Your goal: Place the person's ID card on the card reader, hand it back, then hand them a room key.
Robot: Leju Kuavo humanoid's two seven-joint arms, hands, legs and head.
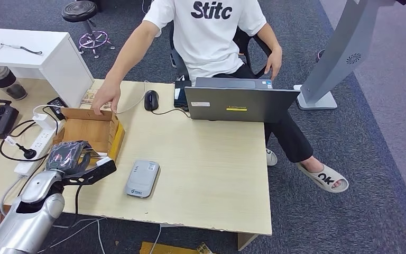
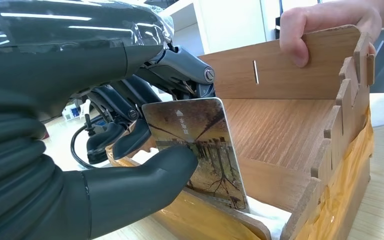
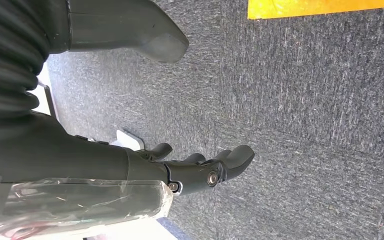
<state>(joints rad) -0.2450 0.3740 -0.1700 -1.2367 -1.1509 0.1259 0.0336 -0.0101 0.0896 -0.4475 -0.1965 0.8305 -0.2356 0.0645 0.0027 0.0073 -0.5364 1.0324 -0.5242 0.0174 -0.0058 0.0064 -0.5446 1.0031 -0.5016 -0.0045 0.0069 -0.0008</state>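
Left hand pinches a room key between its fingers at the wooden box, nine o'clock of the card reader; handover remains. Right hand hangs, fingers loosely apart, holding nothing.

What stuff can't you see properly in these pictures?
- Card in the left hand: the thumb covers one corner in the left wrist view, and its small print is unreadable.
- Inside the wooden box: the left hand hides the near part in the head view.
- Card reader: its label is too small to read.
- Person: cut off by the top edge.

Tree-printed card upright over wooden box
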